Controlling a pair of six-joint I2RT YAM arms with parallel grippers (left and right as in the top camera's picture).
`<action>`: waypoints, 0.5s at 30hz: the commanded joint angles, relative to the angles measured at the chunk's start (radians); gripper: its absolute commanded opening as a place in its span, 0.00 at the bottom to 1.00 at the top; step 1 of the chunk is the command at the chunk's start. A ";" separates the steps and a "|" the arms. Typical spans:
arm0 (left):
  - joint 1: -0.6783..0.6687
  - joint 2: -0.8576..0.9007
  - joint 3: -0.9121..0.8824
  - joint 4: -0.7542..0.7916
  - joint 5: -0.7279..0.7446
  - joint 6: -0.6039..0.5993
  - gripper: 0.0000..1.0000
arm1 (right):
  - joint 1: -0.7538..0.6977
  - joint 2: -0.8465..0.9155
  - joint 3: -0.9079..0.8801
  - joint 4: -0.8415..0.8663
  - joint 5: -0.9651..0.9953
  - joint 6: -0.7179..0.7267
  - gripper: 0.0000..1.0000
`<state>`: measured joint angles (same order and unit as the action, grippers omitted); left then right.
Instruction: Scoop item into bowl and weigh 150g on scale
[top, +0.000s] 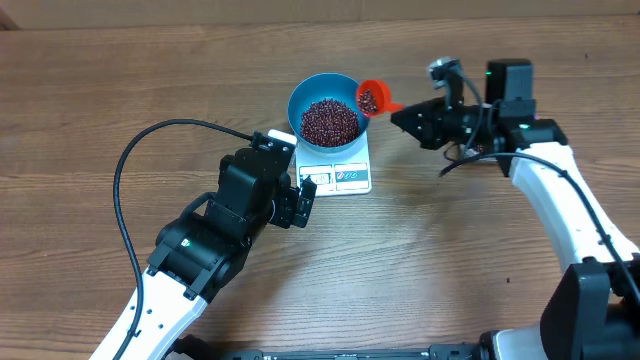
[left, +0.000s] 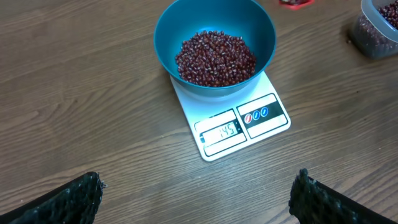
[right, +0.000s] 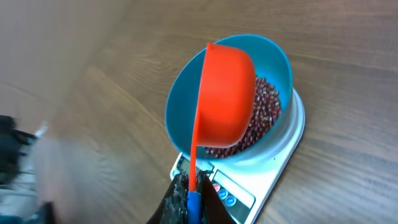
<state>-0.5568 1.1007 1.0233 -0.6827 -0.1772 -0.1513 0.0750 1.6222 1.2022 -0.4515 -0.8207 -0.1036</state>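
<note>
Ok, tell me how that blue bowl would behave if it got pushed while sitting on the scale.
The bowl looks like rigid, smooth plastic, so it would probably slide rather than flex. It narrows toward its base on the scale, so a high push might tip it. The beans fill its bottom, likely steadying it.

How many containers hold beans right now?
3: the blue bowl on the scale, the orange scoop tipped over its rim, and a clear tub at the left wrist view's top-right edge. Others may be hidden.
</note>
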 joint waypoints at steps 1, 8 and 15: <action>-0.006 0.005 -0.002 0.002 -0.013 -0.003 0.99 | 0.048 -0.025 0.013 0.039 0.115 0.007 0.04; -0.006 0.005 -0.002 0.002 -0.013 -0.003 0.99 | 0.089 -0.025 0.013 0.089 0.196 -0.002 0.04; -0.006 0.005 -0.002 0.002 -0.013 -0.003 1.00 | 0.089 -0.023 0.012 0.091 0.293 -0.089 0.04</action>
<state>-0.5568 1.1007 1.0233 -0.6827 -0.1772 -0.1513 0.1616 1.6222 1.2022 -0.3676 -0.5774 -0.1265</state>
